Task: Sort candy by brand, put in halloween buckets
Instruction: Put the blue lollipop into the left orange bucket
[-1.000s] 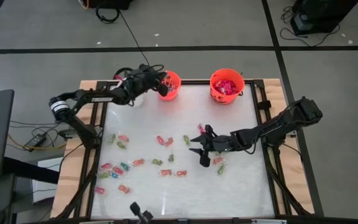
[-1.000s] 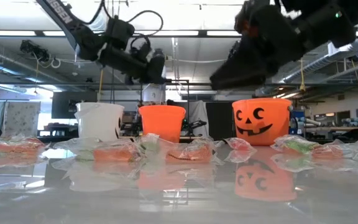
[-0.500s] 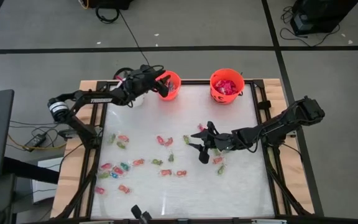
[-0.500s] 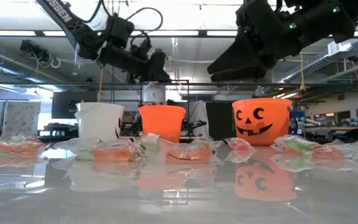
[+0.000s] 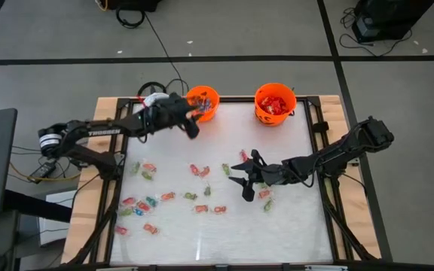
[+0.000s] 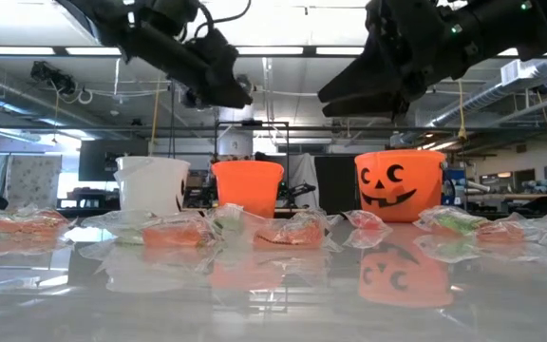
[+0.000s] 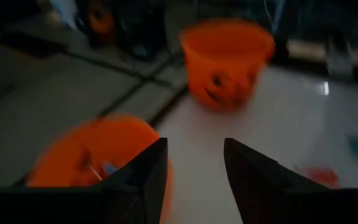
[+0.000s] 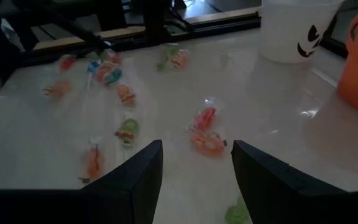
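Note:
Candy (image 5: pixel 202 171) in clear wrappers lies scattered over the middle and near left of the table. At the far edge stand the small orange bucket (image 5: pixel 203 102) and the larger orange bucket (image 5: pixel 275 103), both holding sweets. The white bucket (image 6: pixel 150 183) stands left of them. My left gripper (image 5: pixel 191 126) hangs open and holds nothing, just on the near-left side of the small orange bucket (image 7: pixel 98 155). My right gripper (image 5: pixel 238 181) hovers open above the candy right of centre, with a green piece (image 8: pixel 207 134) ahead of its fingers.
The table has a wooden frame (image 5: pixel 89 188) with dark rails on both sides. A glossy bare stretch (image 5: pixel 292 226) lies at the near right. The jack-o'-lantern face on the larger orange bucket (image 6: pixel 399 183) looks toward the near edge.
My left gripper has drawn back from above the small orange bucket, going toward the near edge of the table and rising a little.

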Controlling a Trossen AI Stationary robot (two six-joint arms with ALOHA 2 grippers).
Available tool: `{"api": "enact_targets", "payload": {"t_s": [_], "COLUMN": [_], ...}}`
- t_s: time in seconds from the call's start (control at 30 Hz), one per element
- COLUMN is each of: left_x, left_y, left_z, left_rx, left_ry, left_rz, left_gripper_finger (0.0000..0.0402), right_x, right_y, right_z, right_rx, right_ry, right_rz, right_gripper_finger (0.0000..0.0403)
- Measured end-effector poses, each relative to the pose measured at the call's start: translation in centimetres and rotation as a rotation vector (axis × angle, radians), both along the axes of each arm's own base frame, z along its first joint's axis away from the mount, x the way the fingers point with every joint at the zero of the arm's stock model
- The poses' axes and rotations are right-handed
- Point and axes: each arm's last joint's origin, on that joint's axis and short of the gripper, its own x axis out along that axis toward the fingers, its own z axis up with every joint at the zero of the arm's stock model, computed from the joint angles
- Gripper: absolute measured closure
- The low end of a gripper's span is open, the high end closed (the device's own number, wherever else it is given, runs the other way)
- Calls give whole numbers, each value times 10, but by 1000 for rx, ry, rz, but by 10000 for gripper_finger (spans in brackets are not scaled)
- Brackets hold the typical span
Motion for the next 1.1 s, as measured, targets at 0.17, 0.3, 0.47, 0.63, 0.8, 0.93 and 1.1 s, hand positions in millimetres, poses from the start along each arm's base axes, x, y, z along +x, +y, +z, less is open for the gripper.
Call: {"api": "enact_targets", "payload": {"t_s": [0.17,0.3,0.47,0.63,0.8,0.93,1.1], "left_x": [0,-2,-14,-30,-44,-56,-66], "left_y": [-50,-93,-143,-182,-211,-231,-246], "left_z": [-7,-16,-25,-30,-40,-55,-75], "left_rx": [-46,-115,-174,-234,-345,-423,-531], "left_ry": [142,220,276,250,256,341,499], "left_rz": [-29,-70,-59,-21,-10,9,42], "left_gripper_finger": [241,241,241,241,241,241,241], "right_x": [0,0,-1,-2,-3,-3,-3], "right_y": [1,3,8,12,14,14,13], "right_z": [1,1,1,2,2,2,2], "right_rx": [7,8,8,9,8,5,-11], "right_ry": [-12,-12,-14,-16,-18,-18,-16], "right_rz": [13,22,41,56,58,58,61], "right_gripper_finger": [198,198,198,198,198,198,198]}}
